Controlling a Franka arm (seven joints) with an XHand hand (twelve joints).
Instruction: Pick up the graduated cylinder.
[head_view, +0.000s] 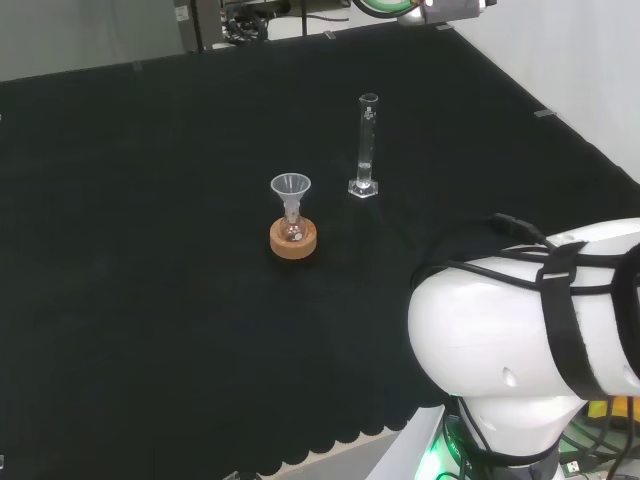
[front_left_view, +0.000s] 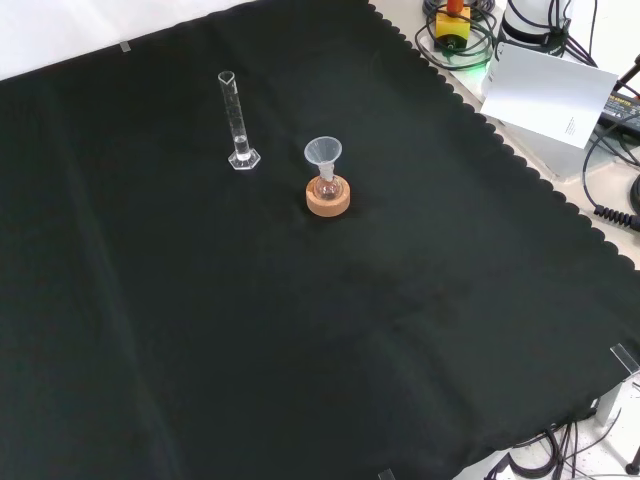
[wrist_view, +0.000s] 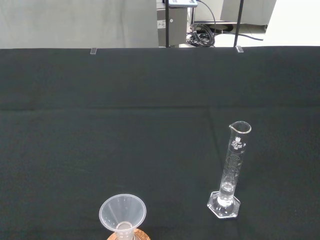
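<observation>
A clear glass graduated cylinder (head_view: 367, 145) stands upright on its hexagonal foot on the black cloth, seen in the front view (front_left_view: 236, 122) toward the upper left and close up in the wrist view (wrist_view: 231, 170). It looks empty apart from a trace at the bottom. Nothing touches it.
A small flask with a clear funnel (head_view: 291, 193) in its neck sits on a cork ring (head_view: 294, 239), to the left of the cylinder in the head view and to its right in the front view (front_left_view: 327, 190). The arm's white link (head_view: 530, 330) fills the head view's lower right.
</observation>
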